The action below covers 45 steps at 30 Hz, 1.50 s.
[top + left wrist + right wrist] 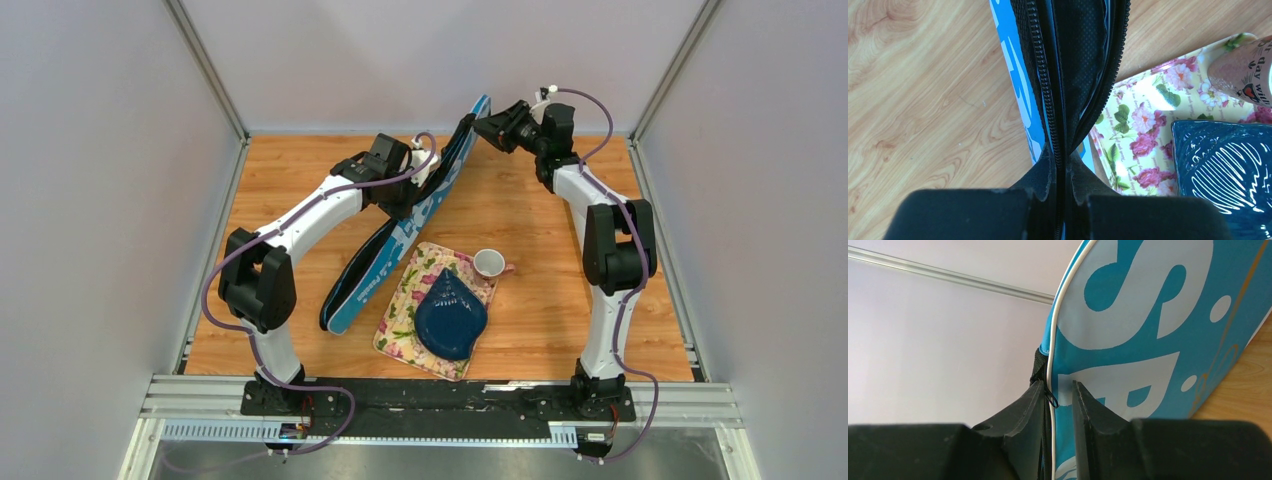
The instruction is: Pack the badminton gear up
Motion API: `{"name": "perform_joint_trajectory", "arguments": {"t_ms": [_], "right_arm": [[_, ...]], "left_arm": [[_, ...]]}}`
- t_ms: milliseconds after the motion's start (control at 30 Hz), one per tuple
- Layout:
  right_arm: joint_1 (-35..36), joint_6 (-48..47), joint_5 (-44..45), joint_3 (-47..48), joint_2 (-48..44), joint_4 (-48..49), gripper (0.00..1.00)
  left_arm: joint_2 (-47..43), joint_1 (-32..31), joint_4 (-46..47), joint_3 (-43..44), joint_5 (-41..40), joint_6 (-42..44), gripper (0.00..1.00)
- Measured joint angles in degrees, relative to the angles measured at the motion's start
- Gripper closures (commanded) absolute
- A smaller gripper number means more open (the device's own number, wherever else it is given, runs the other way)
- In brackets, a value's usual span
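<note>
The long blue "SPORT" racket bag [385, 270] stands on its edge and slants from the table's middle up to the far wall. My left gripper [415, 195] is shut on the bag's black zipper edge at mid-length. In the left wrist view the jaws [1062, 170] pinch the zipper strip of the bag [1013, 75]. My right gripper [487, 127] is closing on the bag's raised far end. In the right wrist view its jaws [1060, 390] stand narrowly apart around the white-piped edge of the bag [1148, 315] and the zipper pull [1052, 400]. Rackets, shuttlecocks and tube are out of view.
A floral cloth [410, 290] with a dark blue plate [450, 315] lies right of the bag's near end, and a small pink cup [488, 263] stands at the cloth's far corner. The left wrist view shows the cloth [1148, 115], plate [1228, 165] and cup [1248, 70]. Walls enclose the table.
</note>
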Motion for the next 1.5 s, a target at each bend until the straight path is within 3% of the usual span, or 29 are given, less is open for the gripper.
{"name": "perform_joint_trajectory", "arguments": {"t_ms": [400, 667, 1000, 1267, 1500], "right_arm": [[0.13, 0.17, -0.39, -0.11, 0.0, 0.37, 0.72], [0.44, 0.68, -0.85, -0.11, 0.0, 0.48, 1.0], [0.66, 0.96, -1.88, -0.44, -0.24, 2.03, 1.0], [1.97, 0.68, -0.85, -13.4, -8.17, 5.27, 1.0], [11.52, -1.11, 4.81, -30.18, -18.03, 7.28, 1.0]], "left_arm": [[0.0, 0.02, -0.02, 0.02, -0.02, -0.04, 1.0], [0.0, 0.02, -0.02, 0.02, -0.02, -0.2, 1.0], [0.26, 0.0, 0.07, 0.09, -1.03, -1.18, 1.0], [2.78, -0.02, -0.11, 3.28, -3.61, -3.58, 1.0], [4.46, -0.11, -0.04, 5.01, -4.42, -5.33, 1.0]]}}
